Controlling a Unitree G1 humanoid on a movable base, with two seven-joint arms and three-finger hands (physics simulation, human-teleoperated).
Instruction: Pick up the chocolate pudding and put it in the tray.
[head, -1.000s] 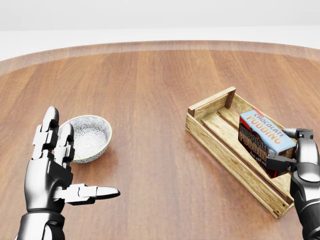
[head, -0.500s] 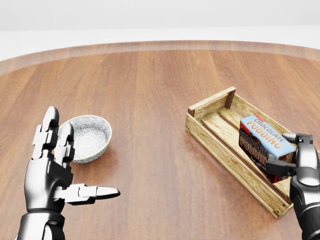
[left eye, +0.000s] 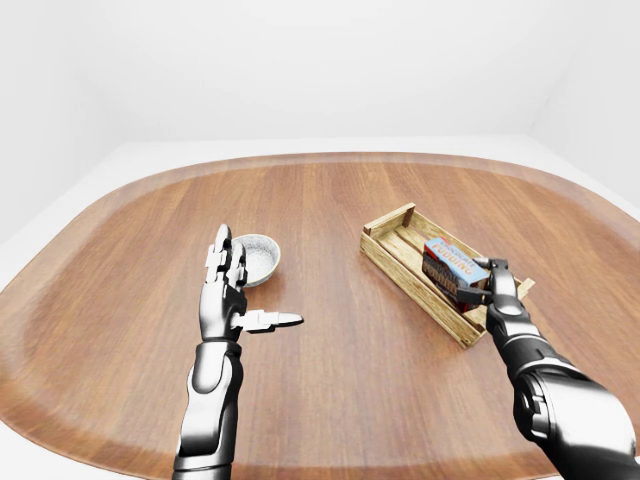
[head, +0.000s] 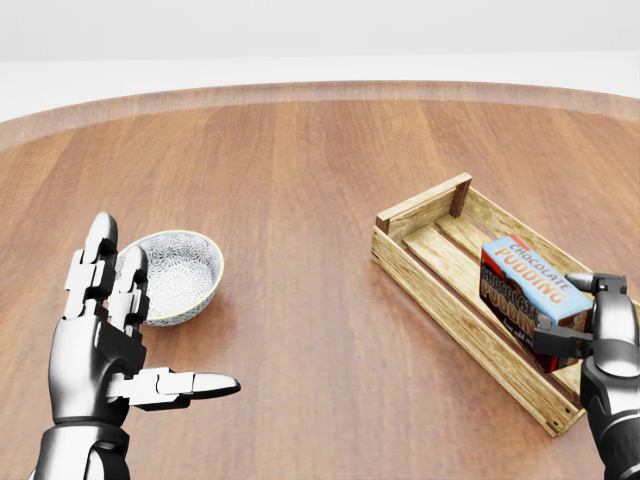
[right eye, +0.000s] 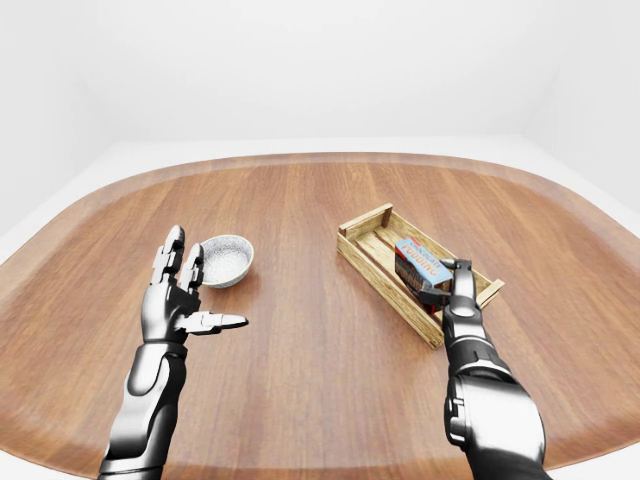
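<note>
Cardboard, so the chocolate pudding box (head: 528, 288) should be light, stiff and a bit slick; best pinched across its narrow sides. It's inside the wooden tray (head: 430, 272), with the right hand (head: 592, 325) closed around its near end. Left hand (head: 110, 335) hangs open, holding nothing, beside the patterned bowl (head: 180, 274).

One pudding box (head: 528, 285), one tray (head: 430, 222), one bowl (head: 182, 273), two hands: left hand (head: 108, 335), right hand (head: 598, 330).

A broad wooden surface (left eye: 330, 210) with rounded edges and lengthwise grain is shown spanning all three views. A slatted wooden tray (head: 432, 262) is set directly on it at the right of the head view, angled diagonally. A small patterned bowl (head: 184, 272) is placed upright on it at the left, well apart from the tray.
</note>
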